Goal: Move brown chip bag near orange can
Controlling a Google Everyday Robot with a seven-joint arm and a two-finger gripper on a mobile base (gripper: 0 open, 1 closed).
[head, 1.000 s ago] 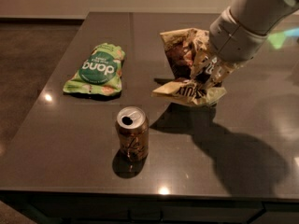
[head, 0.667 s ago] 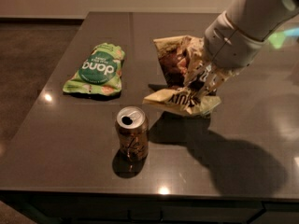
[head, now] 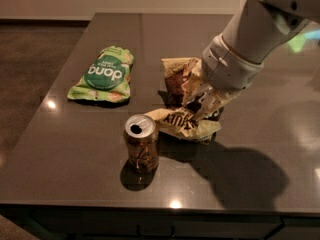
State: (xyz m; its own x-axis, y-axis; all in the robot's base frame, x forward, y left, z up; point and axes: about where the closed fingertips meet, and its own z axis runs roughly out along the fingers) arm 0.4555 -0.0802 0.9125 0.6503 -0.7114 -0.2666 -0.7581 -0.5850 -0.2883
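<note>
dark table (head: 75, 149), pincer (head: 202, 106) opening on the crumpled brown chip bag (head: 181, 125) under it, bag just beside orange can (head: 141, 144)

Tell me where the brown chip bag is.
The brown chip bag is near the centre of the camera view, under the opening gripper, its lower edge just right of the orange can.

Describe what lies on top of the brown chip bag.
The gripper sits on the brown chip bag, letting it go. The arm covers the bag's right side.
</note>
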